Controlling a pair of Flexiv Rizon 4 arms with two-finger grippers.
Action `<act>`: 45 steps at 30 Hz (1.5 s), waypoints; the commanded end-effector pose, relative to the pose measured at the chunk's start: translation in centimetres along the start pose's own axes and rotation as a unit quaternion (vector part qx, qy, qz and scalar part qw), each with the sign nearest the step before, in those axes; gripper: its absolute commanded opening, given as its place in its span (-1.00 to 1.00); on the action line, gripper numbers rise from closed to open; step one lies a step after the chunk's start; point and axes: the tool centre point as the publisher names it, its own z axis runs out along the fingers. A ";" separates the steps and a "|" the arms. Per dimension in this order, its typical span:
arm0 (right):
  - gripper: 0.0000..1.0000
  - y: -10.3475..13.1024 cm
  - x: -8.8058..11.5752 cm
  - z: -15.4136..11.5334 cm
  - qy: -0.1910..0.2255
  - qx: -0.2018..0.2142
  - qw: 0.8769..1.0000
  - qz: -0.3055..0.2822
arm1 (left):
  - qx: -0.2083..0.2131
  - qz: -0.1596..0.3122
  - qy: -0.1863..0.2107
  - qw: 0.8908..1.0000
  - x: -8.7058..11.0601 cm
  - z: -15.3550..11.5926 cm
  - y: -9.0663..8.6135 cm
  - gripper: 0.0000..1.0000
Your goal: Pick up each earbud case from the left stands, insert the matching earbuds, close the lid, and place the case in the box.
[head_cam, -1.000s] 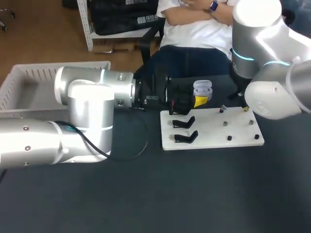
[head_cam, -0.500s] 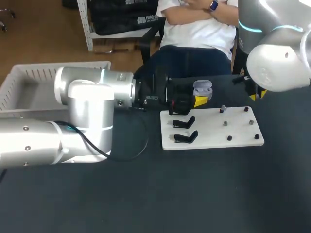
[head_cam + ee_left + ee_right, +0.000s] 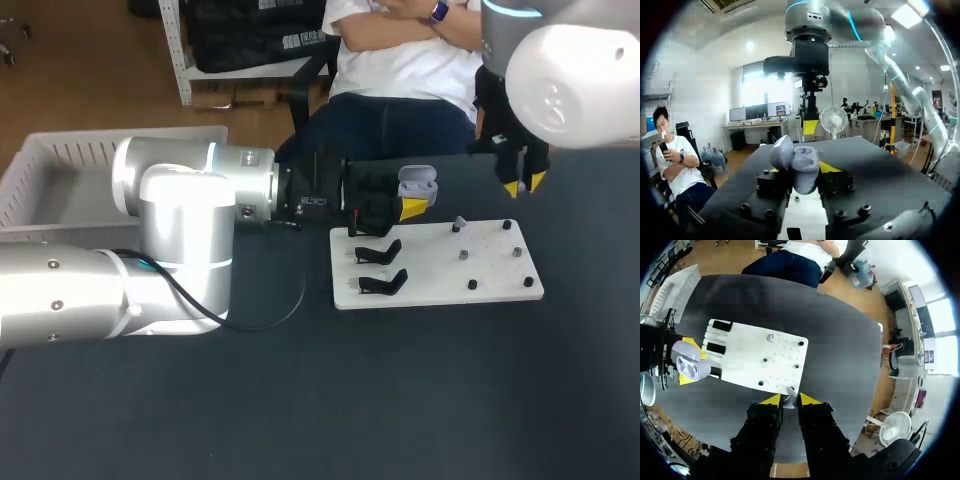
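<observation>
The white box (image 3: 40, 170) sat at the far left of the table, with no case in it that I could see. My left gripper (image 3: 413, 200) was clamped on the earbud case (image 3: 417, 183), holding it with the lid open just off the far left corner of the white board (image 3: 430, 288). Two black stands (image 3: 380, 252) on the board's left edge had no cases on them. One pale earbud (image 3: 456, 225) sat on a peg near the board's far edge.

Further right, my right gripper (image 3: 523, 186) hung above the board's far right corner. Its fingers were drawn close on a small pale piece (image 3: 789, 399), which I took for the matching earbud.

I judged this to be the insertion step. The next move called for carrying the right gripper across to the open case, lining the piece up over its socket and lowering it gently while the left held steady.
</observation>
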 end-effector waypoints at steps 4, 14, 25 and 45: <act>-1.00 0.0 0.5 0.1 -0.005 0.001 1.000 0.002 | -0.004 0.002 -0.003 1.000 0.1 0.0 -0.2 -1.00; -1.00 0.4 0.3 -1.5 0.017 0.038 0.935 0.352 | -0.004 0.002 -0.003 1.000 0.1 0.0 -0.2 -1.00; -1.00 3.0 0.7 -2.6 0.022 -0.004 0.853 0.522 | -0.004 0.002 -0.003 1.000 0.1 0.0 -0.2 -1.00; -1.00 4.4 0.1 -3.0 0.015 -0.001 0.860 0.510 | -0.004 0.002 -0.003 1.000 0.1 0.0 -0.2 -1.00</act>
